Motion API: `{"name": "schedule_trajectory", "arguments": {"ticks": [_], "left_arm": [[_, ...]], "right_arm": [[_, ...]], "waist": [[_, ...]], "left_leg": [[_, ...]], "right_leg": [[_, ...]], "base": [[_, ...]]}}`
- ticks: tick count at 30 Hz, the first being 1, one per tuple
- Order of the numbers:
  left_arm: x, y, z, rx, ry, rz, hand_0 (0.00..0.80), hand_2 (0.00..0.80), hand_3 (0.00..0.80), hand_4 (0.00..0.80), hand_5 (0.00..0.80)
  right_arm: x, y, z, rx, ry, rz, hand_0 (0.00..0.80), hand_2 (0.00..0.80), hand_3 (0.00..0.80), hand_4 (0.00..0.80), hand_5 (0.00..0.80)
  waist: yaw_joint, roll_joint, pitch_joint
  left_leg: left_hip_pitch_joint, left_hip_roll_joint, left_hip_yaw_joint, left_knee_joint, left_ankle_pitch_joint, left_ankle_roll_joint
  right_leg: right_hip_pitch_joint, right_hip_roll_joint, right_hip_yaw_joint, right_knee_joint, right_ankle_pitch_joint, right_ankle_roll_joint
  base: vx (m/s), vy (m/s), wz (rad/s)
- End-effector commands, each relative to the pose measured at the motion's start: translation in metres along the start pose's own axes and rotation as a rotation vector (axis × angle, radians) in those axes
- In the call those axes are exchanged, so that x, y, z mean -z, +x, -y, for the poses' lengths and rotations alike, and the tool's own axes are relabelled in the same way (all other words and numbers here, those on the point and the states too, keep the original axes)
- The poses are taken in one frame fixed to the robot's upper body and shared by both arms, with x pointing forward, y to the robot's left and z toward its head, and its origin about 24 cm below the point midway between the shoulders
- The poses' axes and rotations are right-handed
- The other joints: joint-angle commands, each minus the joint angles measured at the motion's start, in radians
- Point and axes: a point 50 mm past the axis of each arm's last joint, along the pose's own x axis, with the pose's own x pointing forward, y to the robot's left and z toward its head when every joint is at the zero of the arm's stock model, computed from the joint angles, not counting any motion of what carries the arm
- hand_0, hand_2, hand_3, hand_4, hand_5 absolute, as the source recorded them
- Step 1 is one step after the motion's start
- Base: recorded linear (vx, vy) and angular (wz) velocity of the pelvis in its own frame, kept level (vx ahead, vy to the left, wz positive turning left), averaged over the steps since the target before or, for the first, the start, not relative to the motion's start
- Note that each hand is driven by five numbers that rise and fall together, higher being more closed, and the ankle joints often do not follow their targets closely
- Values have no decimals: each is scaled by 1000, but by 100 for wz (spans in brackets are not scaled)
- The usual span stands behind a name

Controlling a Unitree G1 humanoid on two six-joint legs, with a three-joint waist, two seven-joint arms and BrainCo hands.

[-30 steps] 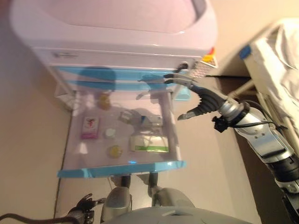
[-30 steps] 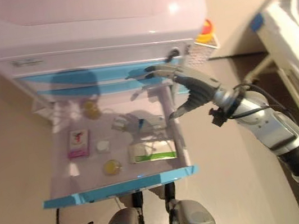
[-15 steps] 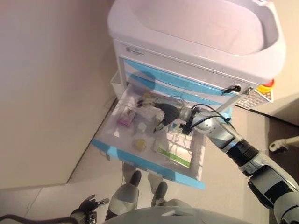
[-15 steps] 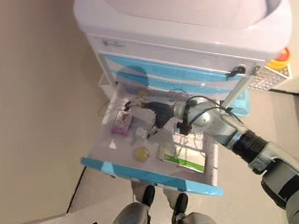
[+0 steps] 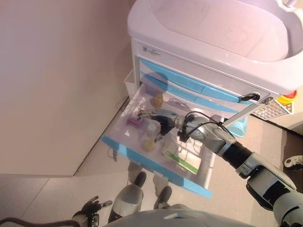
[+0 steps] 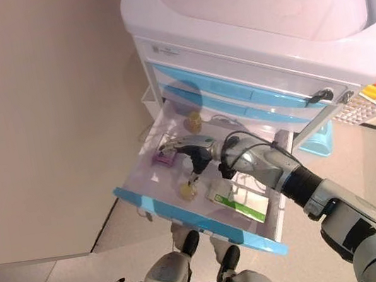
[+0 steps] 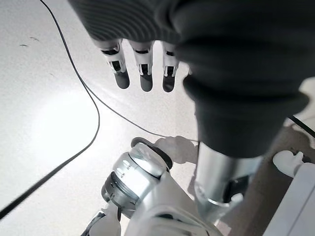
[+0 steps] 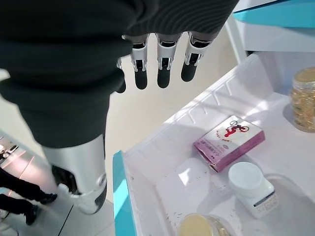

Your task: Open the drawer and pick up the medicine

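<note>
The cart's lowest drawer (image 5: 142,160) stands pulled out, its blue front toward me. Inside lie a pink medicine box (image 5: 134,121), a white-capped bottle (image 8: 251,184), a flat yellow jar (image 5: 148,145), a green-and-white box (image 5: 179,158) and an amber bottle (image 5: 158,100) at the back. My right hand (image 5: 158,118) hovers open over the drawer, fingers (image 8: 162,64) straight, above and beside the pink box (image 8: 229,142), holding nothing. My left hand (image 5: 90,210) hangs low by my side, its fingers (image 7: 142,69) relaxed above the floor.
The white cart (image 5: 213,42) has a deep tray top and two shut blue drawers (image 5: 189,85) above the open one. A beige wall (image 5: 57,71) stands close on the left. A red-and-yellow tub (image 5: 286,98) and a white perforated basket sit on the cart's right side.
My right hand has come from the cart's right front corner into the open drawer, over the pink box and bottle. The camera has swung, so the whole view has shifted.
</note>
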Motion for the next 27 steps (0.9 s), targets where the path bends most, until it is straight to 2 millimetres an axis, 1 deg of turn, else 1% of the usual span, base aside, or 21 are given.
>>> {"name": "schedule_trajectory", "arguments": {"ticks": [1, 7, 14, 15, 23, 26, 27], "left_arm": [[2, -1, -8, -9, 64, -17, 0, 0, 0, 0, 0], [2, -1, -6, -2, 82, -21, 0, 0, 0, 0, 0], [4, -1, -5, -4, 79, -26, 0, 0, 0, 0, 0], [7, -1, -4, -3, 80, -31, 0, 0, 0, 0, 0], [12, -2, 1, 3, 74, -40, 0, 0, 0, 0, 0], [15, -3, 1, 7, 68, -38, 0, 0, 0, 0, 0], [15, -3, 1, 6, 67, -36, 0, 0, 0, 0, 0]], "right_arm": [[-19, 8, 8, 26, -75, 114, 0, 0, 0, 0, 0], [-20, 7, 10, 34, -78, 120, 0, 0, 0, 0, 0], [-19, 3, 18, 138, -42, 111, 0, 0, 0, 0, 0], [-18, 1, 21, 189, -23, 107, 0, 0, 0, 0, 0], [-20, -9, 39, 380, 40, 125, 0, 0, 0, 0, 0], [-22, -20, 52, 455, 41, 130, 0, 0, 0, 0, 0], [-22, -22, 53, 461, 38, 129, 0, 0, 0, 0, 0]], "waist": [[20, -28, -35], [18, -25, -40], [12, -22, -44], [7, -19, -45], [-11, -10, -48], [-27, -7, -48], [-29, -7, -48]], "left_leg": [[-23, -30, 5, -25, -32, -20], [-18, -31, 0, -33, -30, -18], [-11, -30, 3, -43, -28, -17], [-9, -30, 6, -46, -27, -16], [-6, -25, 23, -51, -27, -12], [-1, -21, 36, -53, -29, -10], [-1, -21, 38, -53, -30, -9]], "right_leg": [[12, 4, 0, 119, -114, 29], [13, 3, 2, 115, -111, 31], [15, 4, 5, 107, -105, 34], [15, 4, 7, 104, -103, 36], [11, 5, 22, 102, -99, 39], [9, 7, 34, 102, -96, 40], [9, 7, 37, 103, -96, 40]], "base": [[0, 0, 0], [0, 0, 0], [0, 0, 0], [0, 0, 0], [-1, 8, -4], [1, 13, -3], [0, 0, 0]]}}
